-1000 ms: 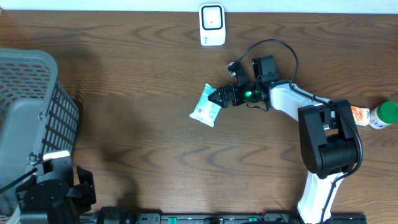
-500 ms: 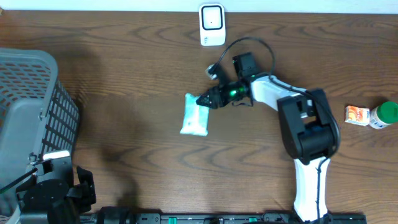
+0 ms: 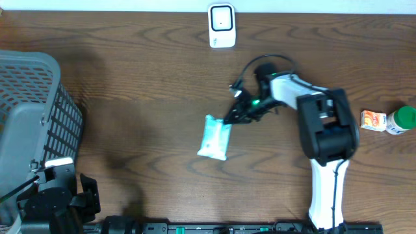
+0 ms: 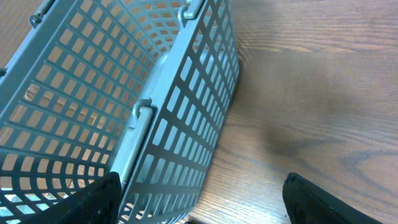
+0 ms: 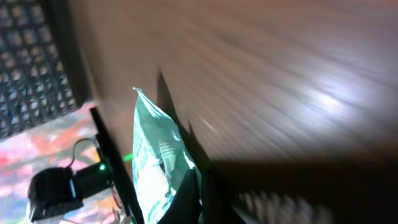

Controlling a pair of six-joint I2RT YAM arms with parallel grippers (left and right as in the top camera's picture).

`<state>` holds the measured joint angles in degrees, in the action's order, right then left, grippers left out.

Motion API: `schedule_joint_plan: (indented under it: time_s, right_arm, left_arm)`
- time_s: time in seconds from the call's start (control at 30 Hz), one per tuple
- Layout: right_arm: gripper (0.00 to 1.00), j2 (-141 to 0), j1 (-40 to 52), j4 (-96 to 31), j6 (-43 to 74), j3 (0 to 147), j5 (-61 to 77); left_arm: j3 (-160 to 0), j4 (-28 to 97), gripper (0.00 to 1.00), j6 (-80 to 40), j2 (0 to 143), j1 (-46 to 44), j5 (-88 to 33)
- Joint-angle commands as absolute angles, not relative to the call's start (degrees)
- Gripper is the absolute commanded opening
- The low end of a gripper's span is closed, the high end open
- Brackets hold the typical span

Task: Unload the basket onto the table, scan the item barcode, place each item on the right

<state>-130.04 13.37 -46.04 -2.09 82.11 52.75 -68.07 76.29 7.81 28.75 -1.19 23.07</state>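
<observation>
- Your right end effector [image 3: 231, 119] is pressed together on the far right corner of the packet [image 3: 214, 137]. The packet lies on the worktop [image 3: 130, 78] near the middle, its length trailing toward you and to the left of the fingers.
- The right wrist view is blurred, but it shows the packet's edge standing up from between the fingers. The pinch looks like it holds a thin corner only, so lift slowly and expect the soft pack to swing or sag.
- You cannot see a barcode in any view. Judge which face carries it once the pack is off the worktop, and be ready to roll the wrist so that face meets the reader.
- The scanner [image 3: 221, 26] stands at the far edge, well apart from the packet and almost straight beyond it. The wood between them is bare, so a direct far-going path looks open to you.
- Hold the packet flat and steady over the scanner's window instead of sweeping past; a crinkled face may read badly.
- Your left end effector [image 4: 205, 205] is spread wide and holds nothing. It hangs at the near left corner just beside the basket [image 3: 65, 123], well out of the carry path.
- The basket fills the left side and does not stand in the way.
- To the right, the small orange box [image 3: 372, 120] and the green-capped bottle [image 3: 403, 118] touch or nearly touch each other. They lie beyond the right arm's elbow, so mind them if that arm swings outward.
</observation>
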Motion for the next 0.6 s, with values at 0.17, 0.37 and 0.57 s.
schedule_joint_plan:
  time_s: [0.17,0.37,0.57]
  right_arm:
    - [0.01,-118.72,2.72,-52.07,-2.46,81.43,53.01]
    - [0.01,-118.04,0.99,-52.97,-2.90,81.43,58.63]
    - [0.06,-118.02,1.02,-52.05,-2.26,81.43,50.24]
  left_arm:
    - [-68.40,76.31,0.84,8.54,28.56,-1.21,23.99]
    - [-68.40,76.31,0.83,8.54,28.56,-1.21,23.99]
    - [-68.40,76.31,0.83,8.54,28.56,-1.21,23.99]
